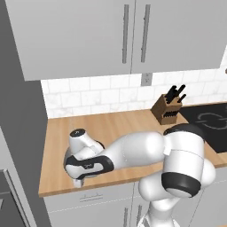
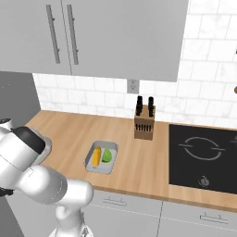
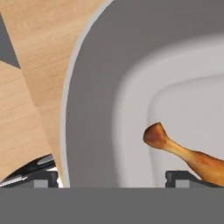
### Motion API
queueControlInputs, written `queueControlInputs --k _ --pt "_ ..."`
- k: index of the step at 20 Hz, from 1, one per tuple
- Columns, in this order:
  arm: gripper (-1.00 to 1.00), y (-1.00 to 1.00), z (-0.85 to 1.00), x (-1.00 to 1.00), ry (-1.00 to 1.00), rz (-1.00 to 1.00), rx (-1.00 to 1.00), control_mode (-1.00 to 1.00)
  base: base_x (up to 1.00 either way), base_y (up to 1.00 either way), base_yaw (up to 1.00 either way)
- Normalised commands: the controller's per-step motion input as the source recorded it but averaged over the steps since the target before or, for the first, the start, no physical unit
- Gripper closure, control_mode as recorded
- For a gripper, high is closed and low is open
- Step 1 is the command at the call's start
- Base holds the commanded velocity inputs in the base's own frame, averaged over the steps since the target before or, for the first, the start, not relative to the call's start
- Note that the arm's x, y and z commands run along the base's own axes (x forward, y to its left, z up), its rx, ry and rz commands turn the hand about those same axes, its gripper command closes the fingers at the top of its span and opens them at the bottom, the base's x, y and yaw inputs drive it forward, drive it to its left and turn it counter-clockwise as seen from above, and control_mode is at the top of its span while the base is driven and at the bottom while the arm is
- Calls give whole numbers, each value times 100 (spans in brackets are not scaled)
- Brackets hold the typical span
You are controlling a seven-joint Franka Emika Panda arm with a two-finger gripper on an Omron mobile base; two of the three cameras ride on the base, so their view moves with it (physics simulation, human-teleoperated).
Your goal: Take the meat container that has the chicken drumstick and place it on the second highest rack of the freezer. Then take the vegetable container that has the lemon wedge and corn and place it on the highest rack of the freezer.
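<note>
Hand view looks straight down onto the meat container (image 3: 94,109), its thick grey rim running between the two fingers (image 3: 43,177), which stand wide apart with one outside the rim over the wooden worktop (image 3: 30,65) and the other inside the tub, gripping nothing, beside the chicken drumstick (image 3: 183,153) lying on the tub's floor. In the right base view the tray (image 2: 101,158) with the corn (image 2: 96,156) and the lemon wedge (image 2: 107,155) sits on the worktop, left of and nearer than the knife block (image 2: 144,121).
</note>
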Motion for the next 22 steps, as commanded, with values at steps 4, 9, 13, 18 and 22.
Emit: queueControlInputs --k 4,9,13,18,22 --pt "100 0 -6 0 0 0 0 -100 0 0 0" --pt "100 0 -3 0 0 0 0 -100 0 0 0" --pt "100 0 -8 0 0 0 0 -100 0 0 0" --pt "100 0 2 2 0 0 -1 -100 0 0 0" --pt "100 -46 64 0 0 0 -11 -100 0 0 0"
